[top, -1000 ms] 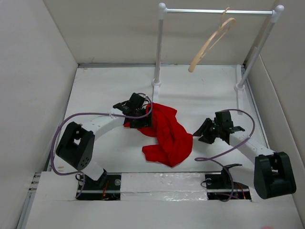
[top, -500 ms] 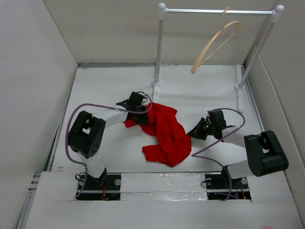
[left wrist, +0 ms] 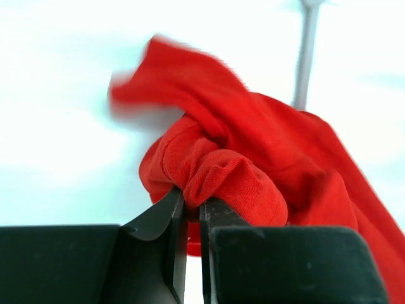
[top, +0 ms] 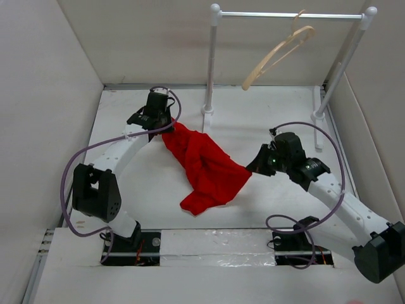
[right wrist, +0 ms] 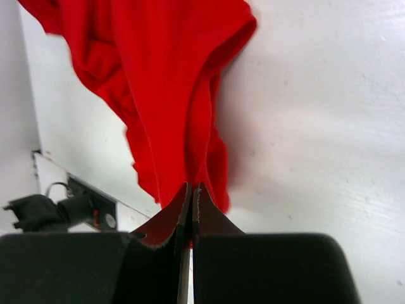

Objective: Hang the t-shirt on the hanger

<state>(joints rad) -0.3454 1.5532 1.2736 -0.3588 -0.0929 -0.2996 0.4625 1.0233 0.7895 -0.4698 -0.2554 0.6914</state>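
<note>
The red t-shirt (top: 204,166) hangs stretched between both grippers above the white floor, its lower part drooping toward the front. My left gripper (top: 166,128) is shut on a bunched fold of the t-shirt (left wrist: 221,171) at its upper left end. My right gripper (top: 251,168) is shut on a thin edge of the t-shirt (right wrist: 164,95) at its right side. The pale wooden hanger (top: 275,53) hangs tilted from the white rail (top: 288,14) at the back, apart from both grippers.
The rail rests on two white posts (top: 211,60) (top: 342,63) with feet on the floor. White walls enclose the left, back and right. The arm bases and cables (top: 209,244) sit along the near edge.
Both grippers have shut on the t-shirt and lifted it. The left arm moved back and left, the right arm rose, stretching the cloth. The hanger has swung.
</note>
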